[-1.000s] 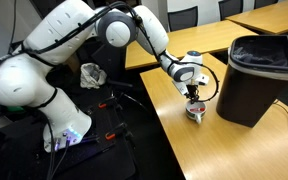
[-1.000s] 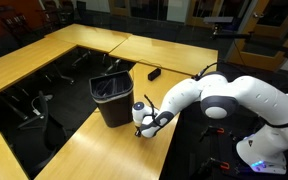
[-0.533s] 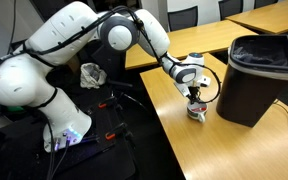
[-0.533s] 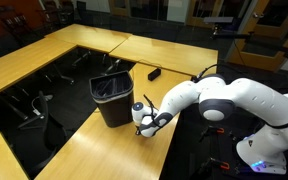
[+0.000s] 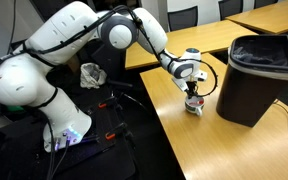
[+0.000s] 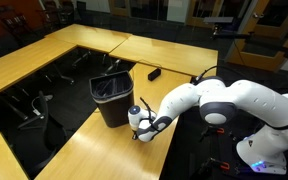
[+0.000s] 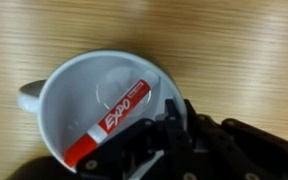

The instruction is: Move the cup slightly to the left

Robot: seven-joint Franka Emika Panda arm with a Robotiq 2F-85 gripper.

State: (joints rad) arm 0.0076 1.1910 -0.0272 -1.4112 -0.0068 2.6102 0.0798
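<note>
My grip, mostly hidden.
My dark gripper covers the small white round cup's near rim; the wrist view's bottom edge crops both, jaw gap unclear.

Glossy white cup on matt wood-grain table.

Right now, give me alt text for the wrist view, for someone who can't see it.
A white cup seen from above holds a red Expo marker lying slantwise, its small handle pointing left. The dark gripper overlaps the cup's lower right rim; whether it grips is unclear. A light wooden table lies beneath.
</note>
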